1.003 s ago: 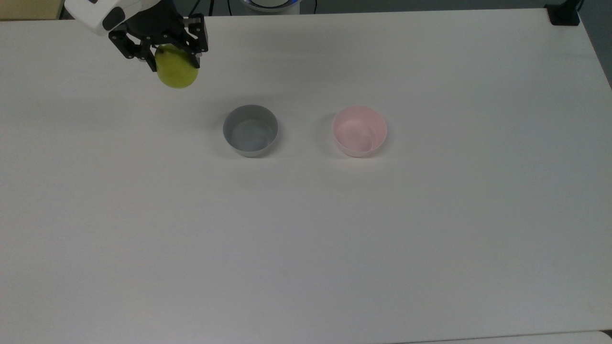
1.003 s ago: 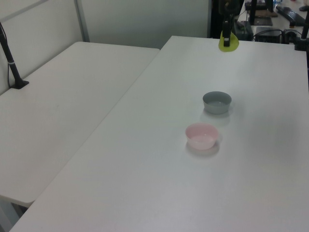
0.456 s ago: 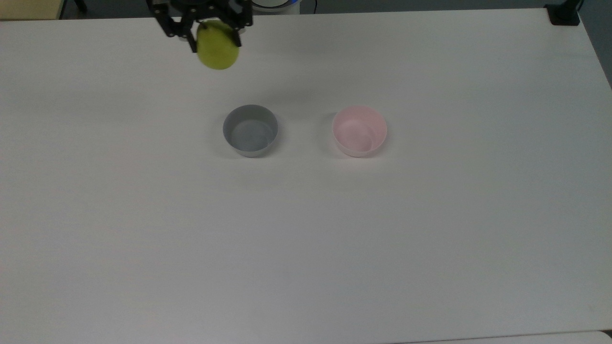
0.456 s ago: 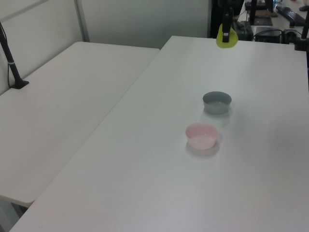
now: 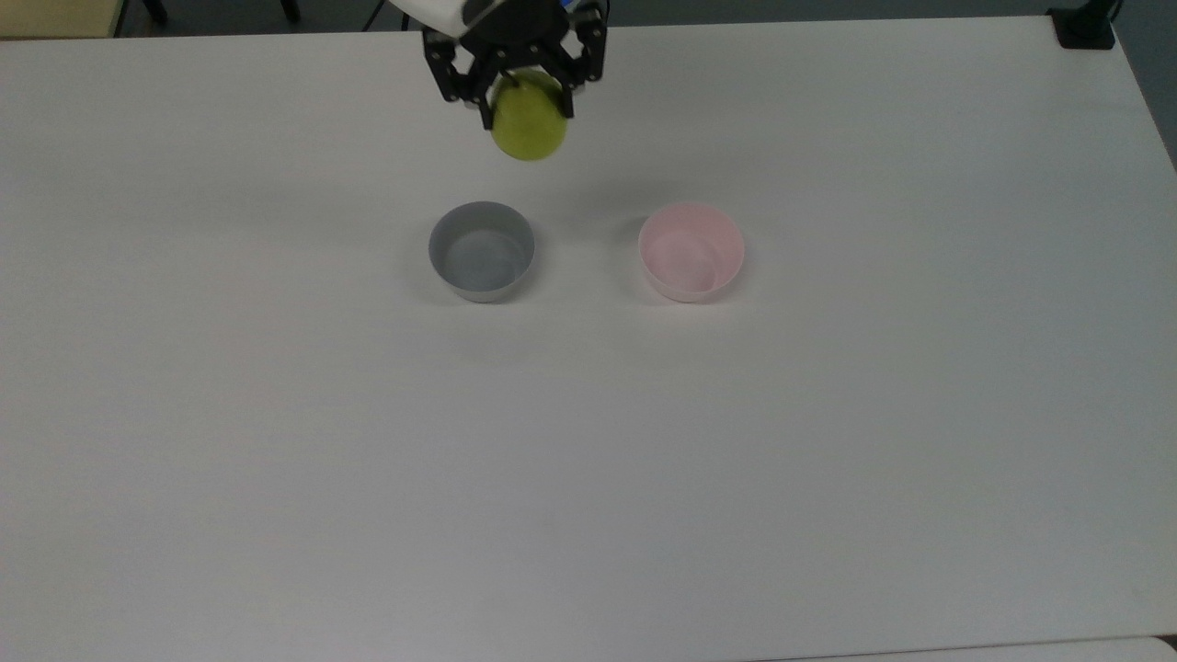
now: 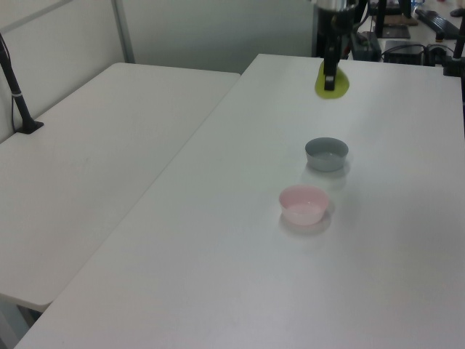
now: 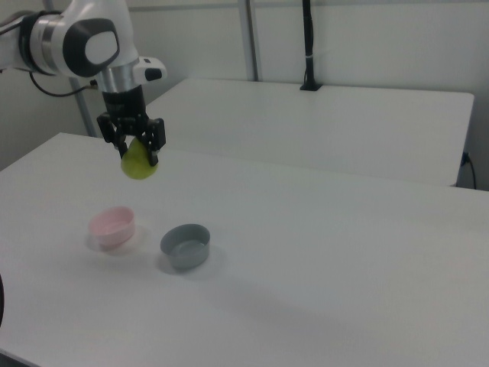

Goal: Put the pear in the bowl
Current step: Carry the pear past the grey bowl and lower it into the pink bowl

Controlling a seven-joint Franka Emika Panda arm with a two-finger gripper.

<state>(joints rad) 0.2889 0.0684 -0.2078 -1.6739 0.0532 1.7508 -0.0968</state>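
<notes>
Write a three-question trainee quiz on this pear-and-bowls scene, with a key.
1. True or false: the pear rests on the table.
2. In the top view, which bowl lies further right: A) the grey bowl, B) the pink bowl?
3. What does the tool hold?

Key: 1. False, it hangs in the air, clamped in the tool. 2. B. 3. The pear.

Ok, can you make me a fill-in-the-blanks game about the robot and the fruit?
1. The black two-finger gripper holds a yellow-green ____ in the air.
2. The small round plastic bowl on the top view's right is pale ____.
3. The other same-sized bowl is ____.
4. Both bowls are ____ inside.

Missing words: pear, pink, grey, empty
</notes>
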